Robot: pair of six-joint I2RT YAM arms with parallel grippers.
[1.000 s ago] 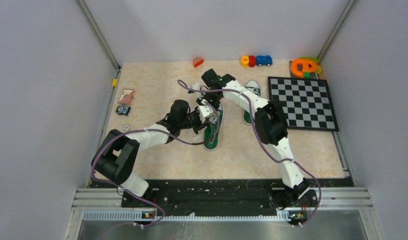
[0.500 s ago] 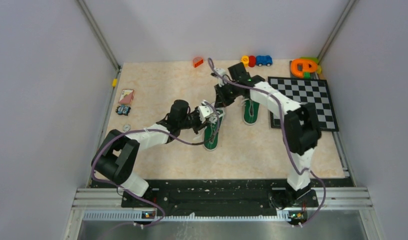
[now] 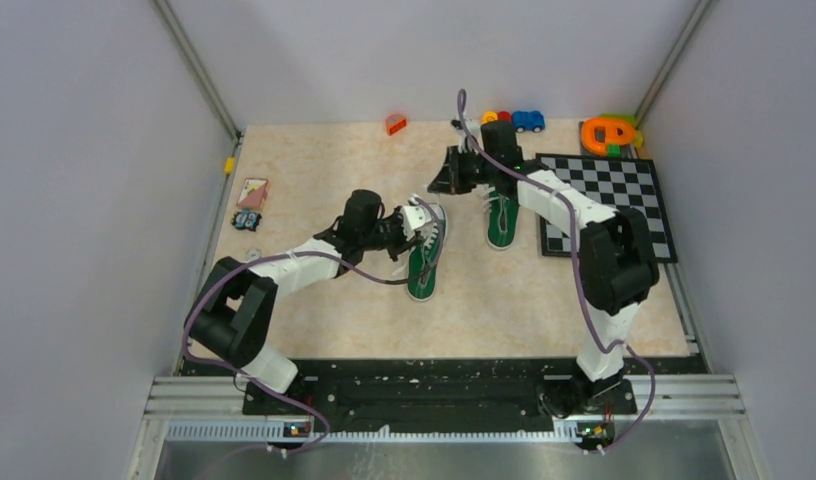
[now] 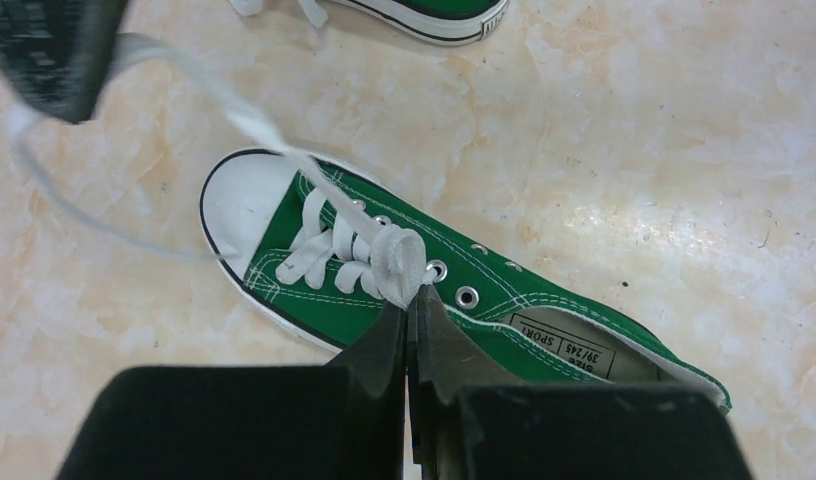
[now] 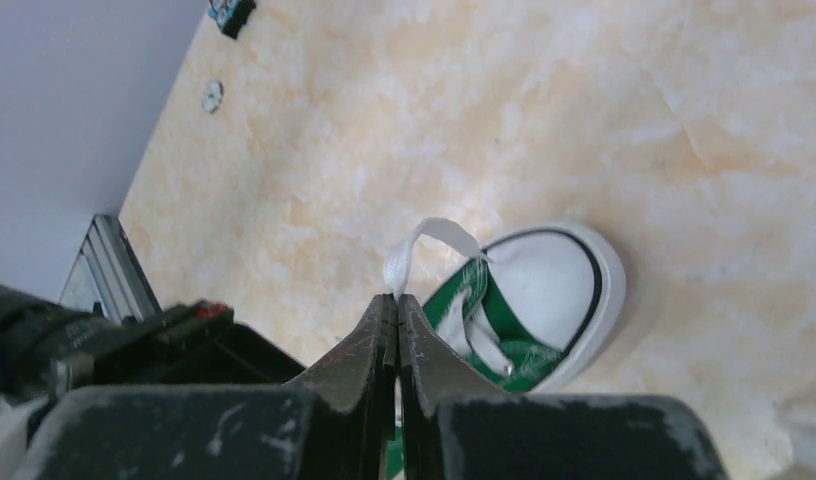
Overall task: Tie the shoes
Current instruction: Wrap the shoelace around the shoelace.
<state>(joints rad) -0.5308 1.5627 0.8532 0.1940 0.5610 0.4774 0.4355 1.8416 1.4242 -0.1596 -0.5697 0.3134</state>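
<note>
The near green shoe (image 3: 422,268) lies mid-table with its white toe cap toward the back. My left gripper (image 3: 427,218) is over its lacing, shut on a bunch of white lace (image 4: 398,262) at the upper eyelets (image 4: 412,296). A second lace strand (image 4: 254,125) runs slack from the shoe (image 4: 544,312) up to my right gripper (image 3: 440,182). That gripper is shut on the lace end (image 5: 424,238), with its tips (image 5: 396,298) raised behind the toe cap (image 5: 549,280). The other green shoe (image 3: 501,218) lies to the right, under the right arm.
A checkerboard (image 3: 606,205) lies at the right. Small toys sit along the back edge: an orange block (image 3: 395,124), toy cars (image 3: 514,121) and an orange and green toy (image 3: 609,133). A card (image 3: 252,192) and small items (image 3: 247,221) lie at the left.
My right arm has swung from over the near shoe toward the back, drawing the lace end up and away. My left gripper has stayed at the lacing.
</note>
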